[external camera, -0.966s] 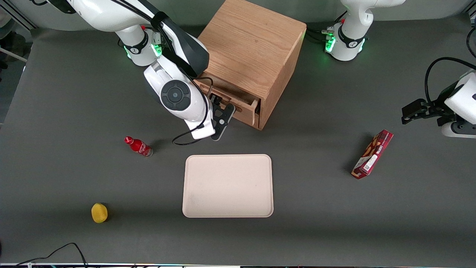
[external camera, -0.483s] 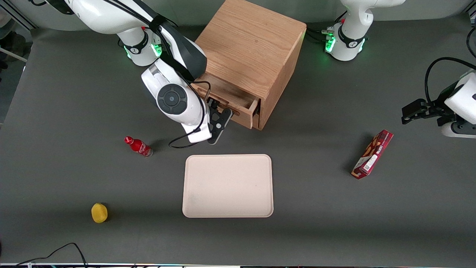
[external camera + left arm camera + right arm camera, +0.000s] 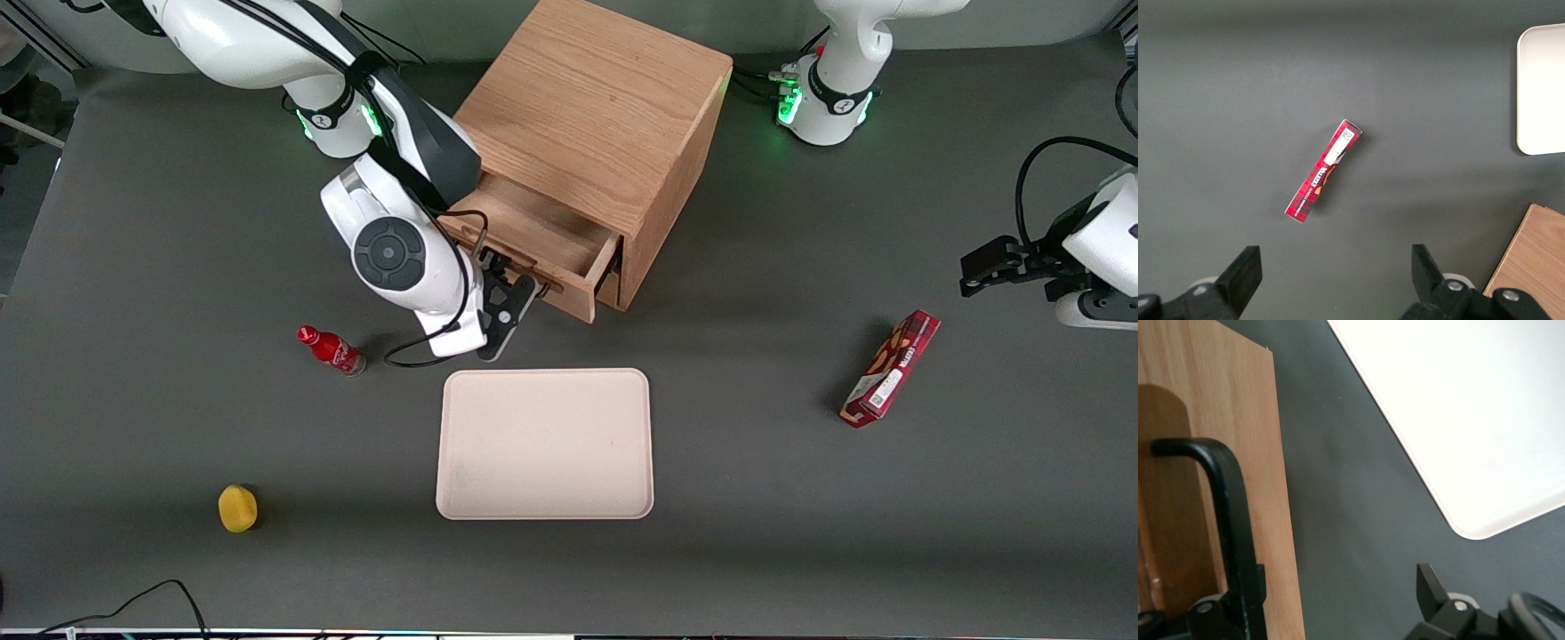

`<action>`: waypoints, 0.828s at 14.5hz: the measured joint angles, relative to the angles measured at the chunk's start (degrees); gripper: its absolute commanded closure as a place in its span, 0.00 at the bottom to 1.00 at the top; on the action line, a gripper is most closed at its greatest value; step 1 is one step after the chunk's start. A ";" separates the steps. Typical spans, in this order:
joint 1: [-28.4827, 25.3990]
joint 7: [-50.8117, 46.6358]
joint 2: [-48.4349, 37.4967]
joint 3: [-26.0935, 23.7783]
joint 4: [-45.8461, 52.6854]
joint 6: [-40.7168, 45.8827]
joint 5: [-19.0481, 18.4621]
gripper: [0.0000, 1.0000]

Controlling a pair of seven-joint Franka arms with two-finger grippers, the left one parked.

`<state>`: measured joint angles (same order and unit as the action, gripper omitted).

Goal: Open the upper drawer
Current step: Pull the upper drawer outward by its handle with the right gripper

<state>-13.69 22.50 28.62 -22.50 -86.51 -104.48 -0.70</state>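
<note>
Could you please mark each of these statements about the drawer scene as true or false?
1. The upper drawer is pulled partly out of the cabinet. True.
2. The gripper is at the drawer's front, by its black handle. True.
3. The red bottle stands on the tray. False: it lies on the table, beside the tray.
4. The yellow fruit sits inside the drawer. False: it is on the table, nearer the front camera.
5. The snack box lies toward the parked arm's end. True.
</note>
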 measured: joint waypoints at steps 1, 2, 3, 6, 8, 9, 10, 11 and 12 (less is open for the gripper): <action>0.02 0.16 0.01 0.20 0.27 0.00 -0.34 0.00; 0.02 0.34 0.01 0.33 0.44 0.00 -0.62 0.00; 0.04 0.56 0.01 0.38 0.50 0.00 -0.84 0.00; 0.19 1.22 0.26 0.89 1.11 -0.05 -0.96 0.00; 0.29 1.42 1.17 1.22 2.80 -0.08 -1.70 0.00; 0.29 1.50 1.67 1.22 3.60 -0.07 -2.65 0.00; 0.24 1.54 2.12 1.19 4.09 -0.07 -3.57 0.00; 0.19 1.55 2.51 1.13 4.45 -0.07 -4.11 0.00; 0.10 1.58 2.94 1.08 4.97 -0.07 -4.35 0.00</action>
<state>-13.59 24.07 31.56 -21.42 -81.54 -104.55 -5.05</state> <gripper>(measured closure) 0.000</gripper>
